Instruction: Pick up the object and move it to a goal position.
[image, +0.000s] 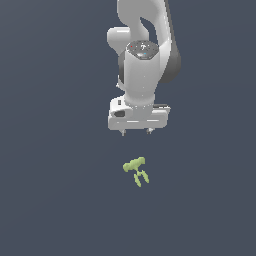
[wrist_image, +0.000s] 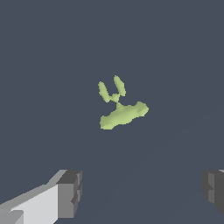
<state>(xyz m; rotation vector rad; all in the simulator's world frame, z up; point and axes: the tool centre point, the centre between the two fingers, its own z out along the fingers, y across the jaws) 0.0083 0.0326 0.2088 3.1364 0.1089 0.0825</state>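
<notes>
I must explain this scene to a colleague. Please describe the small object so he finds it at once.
Start from the white robot arm and its open tool. On the dark floor past the tool lies the object, untouched. It is the only yellow-green thing: a lumpy bar with small prongs.

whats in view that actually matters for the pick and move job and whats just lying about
Belongs to the job:
- yellow-green pronged object, lying on the floor, not held
- gripper, jaws open, apart from the object

Just lying about:
- nothing else shows; only the plain dark floor around the object, and no goal marker is visible
</notes>
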